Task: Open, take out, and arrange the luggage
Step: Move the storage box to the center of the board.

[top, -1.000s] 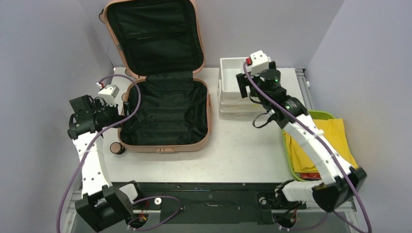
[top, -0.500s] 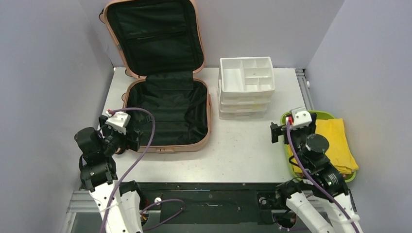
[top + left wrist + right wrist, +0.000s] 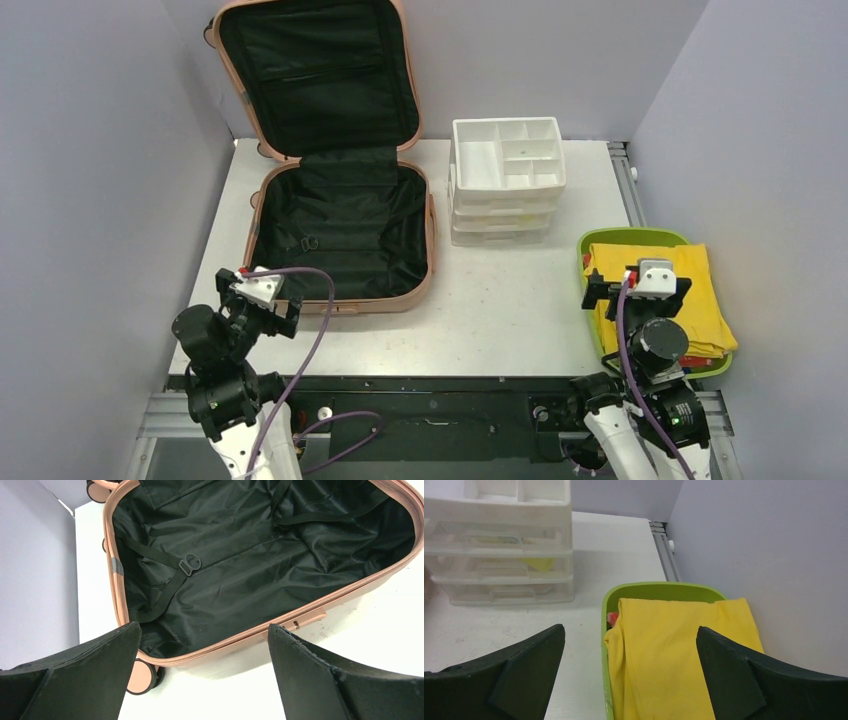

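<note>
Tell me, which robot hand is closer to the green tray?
Right. The right gripper hovers open over the green tray and its yellow cloth. The left gripper is far across the table, by the luggage's near corner.

Arms (image 3: 215,345) black, white links; purple cables (image 3: 331,300); white camera blocks (image 3: 258,289), red tabs; fingers (image 3: 75,680) black, wedge-shaped.

You get a broad lane of bare bench (image 3: 500,300) between the luggage (image 3: 340,240) and the green tray (image 3: 630,236), in front of the drawer organizer (image 3: 507,180). Between luggage and organizer the gap is narrow. The upright lid (image 3: 315,75) walls off the back; the lower shell lies open from above.
</note>
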Motion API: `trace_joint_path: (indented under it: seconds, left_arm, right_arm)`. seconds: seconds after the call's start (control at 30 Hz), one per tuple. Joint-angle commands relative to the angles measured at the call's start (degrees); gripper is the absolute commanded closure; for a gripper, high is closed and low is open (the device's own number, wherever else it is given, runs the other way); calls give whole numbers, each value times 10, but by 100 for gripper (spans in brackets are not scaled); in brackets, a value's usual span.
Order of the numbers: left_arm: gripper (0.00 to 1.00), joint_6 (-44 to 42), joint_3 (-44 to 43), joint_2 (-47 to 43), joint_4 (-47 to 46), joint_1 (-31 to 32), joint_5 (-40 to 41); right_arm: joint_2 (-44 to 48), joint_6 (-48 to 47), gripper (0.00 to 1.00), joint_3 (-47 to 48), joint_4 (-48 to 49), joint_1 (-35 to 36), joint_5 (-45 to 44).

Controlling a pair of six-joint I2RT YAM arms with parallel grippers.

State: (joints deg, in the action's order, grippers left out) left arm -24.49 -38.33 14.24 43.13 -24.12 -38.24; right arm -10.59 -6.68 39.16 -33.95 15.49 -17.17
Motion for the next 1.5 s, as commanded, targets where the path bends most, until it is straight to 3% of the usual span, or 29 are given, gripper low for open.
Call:
trace_joint_path:
  seconds: [0.0, 0.13, 0.23, 0.3, 0.43, 0.57, 0.67, 0.8, 0.97, 1.13, 1.23, 1.33, 1.47]
  left_arm:
    - [4, -1, 8, -9, -22, -10, -8]
    - [4, -13, 5, -7, -15, -13, -22]
    - [4, 24, 10, 0, -53, -13, -29]
    - [4, 94, 8, 26, -114, -12, -37]
    - [4, 165, -86, 178, -139, -2, -119]
    - [4, 168, -165, 285, -146, 93, -9]
    - [4, 175, -137, 278, -166, 137, 50]
    - [4, 179, -100, 249, -163, 147, 56]
    - [4, 135, -115, 234, -103, 147, 93]
    - [4, 141, -102, 221, -111, 145, 99]
    - [4, 143, -98, 225, -116, 142, 95]
    - [4, 145, -99, 229, -118, 139, 100]
    - [4, 147, -95, 230, -120, 136, 103]
  right_arm:
    - [26, 15, 0, -15, 24, -21, -31]
    - [13, 20, 0, -3, 24, -21, -9]
    - [-41, 13, 0, 22, 35, -22, 87]
    - [-108, -11, 0, 64, 26, -28, 163]
    - [-286, -14, 0, 178, 44, -32, 162]
    - [-478, -12, 2, 306, 55, -37, 124]
    - [-628, -6, 14, 418, 45, -50, 141]
    - [-751, 16, 23, 518, 11, -82, 194]
    - [-807, 23, 28, 547, 18, -111, 204]
    - [-815, 16, 33, 533, 16, -129, 234]
    - [-828, 7, 47, 535, 10, -132, 228]
    - [-845, 0, 78, 551, -11, -138, 229]
    - [-861, 3, 98, 566, -18, -145, 227]
